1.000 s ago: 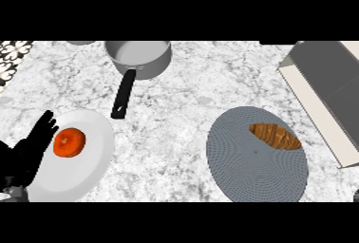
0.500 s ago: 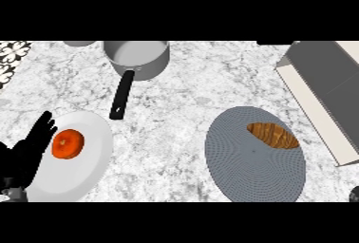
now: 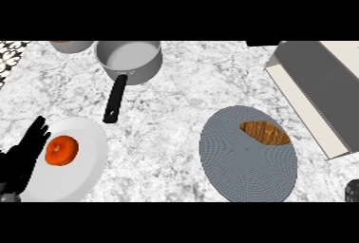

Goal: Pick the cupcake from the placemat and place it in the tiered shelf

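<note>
One brown pastry, the cupcake [image 3: 265, 132], lay on the grey placemat [image 3: 245, 166] | tiered shelf [image 3: 319, 90] just beside | left hand [image 3: 24, 152] rested spread by the plate [image 3: 77, 175], unmoved | right hand [image 3: 353, 190] barely entered; fingers untellable.

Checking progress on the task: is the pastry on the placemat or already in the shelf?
On the placemat. The brown pastry lies on its upper right part, apart from the tiered shelf.

Brown pastry [image 3: 265, 132] lies on grey placemat [image 3: 245, 171].
</note>
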Controlling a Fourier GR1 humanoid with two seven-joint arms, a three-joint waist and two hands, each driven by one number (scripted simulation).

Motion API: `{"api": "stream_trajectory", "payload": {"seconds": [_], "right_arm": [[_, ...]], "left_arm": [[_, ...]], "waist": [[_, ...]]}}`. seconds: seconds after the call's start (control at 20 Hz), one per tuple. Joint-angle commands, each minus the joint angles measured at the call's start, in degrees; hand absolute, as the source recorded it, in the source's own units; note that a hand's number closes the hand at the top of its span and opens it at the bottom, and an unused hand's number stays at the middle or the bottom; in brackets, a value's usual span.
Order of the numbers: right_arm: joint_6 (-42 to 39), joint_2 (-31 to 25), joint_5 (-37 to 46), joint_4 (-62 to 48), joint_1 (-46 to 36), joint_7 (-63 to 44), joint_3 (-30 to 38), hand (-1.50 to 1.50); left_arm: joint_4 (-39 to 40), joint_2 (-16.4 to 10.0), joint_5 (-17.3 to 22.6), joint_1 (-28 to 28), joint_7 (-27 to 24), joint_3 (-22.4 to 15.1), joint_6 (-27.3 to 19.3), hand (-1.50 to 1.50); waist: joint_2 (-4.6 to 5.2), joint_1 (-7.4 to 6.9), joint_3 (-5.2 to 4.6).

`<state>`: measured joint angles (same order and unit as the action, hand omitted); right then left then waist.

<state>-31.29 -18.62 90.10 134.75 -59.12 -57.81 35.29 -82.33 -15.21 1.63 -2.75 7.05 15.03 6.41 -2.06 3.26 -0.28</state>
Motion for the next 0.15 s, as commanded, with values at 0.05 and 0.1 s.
{"api": "stream_trajectory", "payload": {"seconds": [0.05,0.1], "right_arm": [[-19.4,0.7,2.2,10.5,-3.2,-5.9,-0.3,-1.50],[-21.2,0.9,3.3,12.6,-3.4,-4.8,-1.0,-1.50]], "left_arm": [[0.5,-1.1,0.8,-1.2,-0.2,1.8,0.4,0.00],[1.3,-1.2,0.9,-0.5,-0.5,1.9,0.4,0.00]], "waist": [[-1.03,1.78,-0.14],[-0.94,2.30,-0.22]]}}
